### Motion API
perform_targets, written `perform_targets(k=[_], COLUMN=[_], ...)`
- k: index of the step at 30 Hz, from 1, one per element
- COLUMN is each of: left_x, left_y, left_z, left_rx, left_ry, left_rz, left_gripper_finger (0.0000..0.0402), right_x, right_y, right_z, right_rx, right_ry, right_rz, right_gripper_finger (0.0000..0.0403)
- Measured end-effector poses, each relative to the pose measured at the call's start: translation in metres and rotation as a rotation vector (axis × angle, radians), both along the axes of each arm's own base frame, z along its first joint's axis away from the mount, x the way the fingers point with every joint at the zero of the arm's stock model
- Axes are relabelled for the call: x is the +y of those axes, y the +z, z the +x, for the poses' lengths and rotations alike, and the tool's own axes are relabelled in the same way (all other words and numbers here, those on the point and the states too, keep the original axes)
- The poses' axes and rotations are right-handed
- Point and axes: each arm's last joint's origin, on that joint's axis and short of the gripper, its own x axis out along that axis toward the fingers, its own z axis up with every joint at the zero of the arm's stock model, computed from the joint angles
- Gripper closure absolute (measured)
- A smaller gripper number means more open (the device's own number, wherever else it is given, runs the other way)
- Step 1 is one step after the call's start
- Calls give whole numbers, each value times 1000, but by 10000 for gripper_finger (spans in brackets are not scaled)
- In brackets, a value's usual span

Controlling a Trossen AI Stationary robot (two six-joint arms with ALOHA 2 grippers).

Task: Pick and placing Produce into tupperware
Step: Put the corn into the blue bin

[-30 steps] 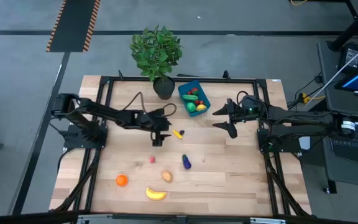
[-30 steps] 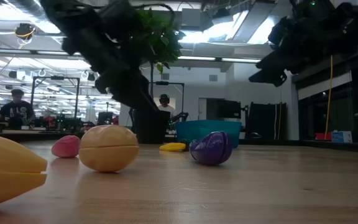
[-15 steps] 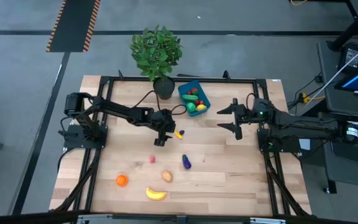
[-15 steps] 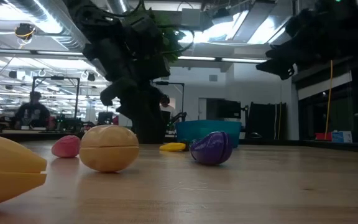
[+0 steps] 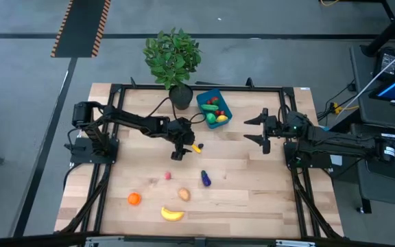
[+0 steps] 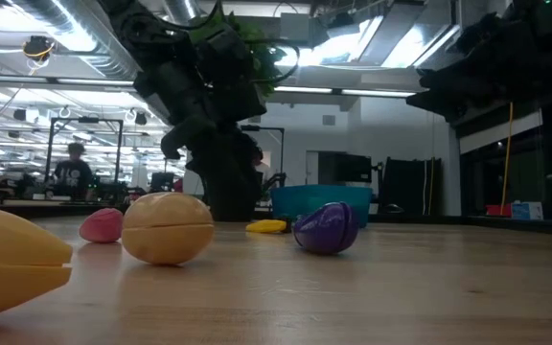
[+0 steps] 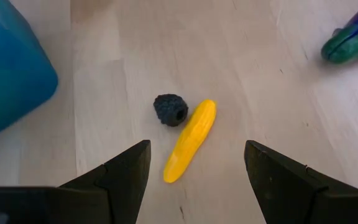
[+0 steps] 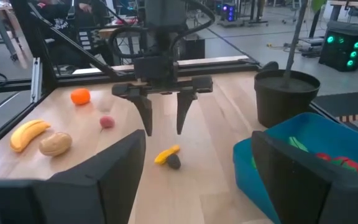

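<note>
Pepper (image 7: pixel 190 140), yellow, lies between open left tool's (image 7: pixel 194 180) fingers, untouched.

My left arm is stretched out across the middle of the table, wrist bent so my left gripper (image 5: pixel 177 149) slants down, fingers (image 8: pixel 145 116) spread apart and holding nothing. My right arm is pulled back on its own side, right gripper (image 5: pixel 256 128) level above the boards, fingers wide apart, empty too.
</note>
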Motion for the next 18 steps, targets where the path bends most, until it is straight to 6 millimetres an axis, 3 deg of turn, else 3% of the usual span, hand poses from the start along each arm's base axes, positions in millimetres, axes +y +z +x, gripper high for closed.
perform_targets(k=[8,18], left_x=[0,2], left_y=[2,28], left_z=[2,15], left_rx=[-19,18], left_ry=[1,8], left_rz=[2,-8], left_gripper_finger=[153,177], right_x=[0,0], right_y=[0,-1], right_z=[0,0], right_rx=[0,10], right_ry=[0,0], right_rz=[2,6], right_gripper_finger=[110,110])
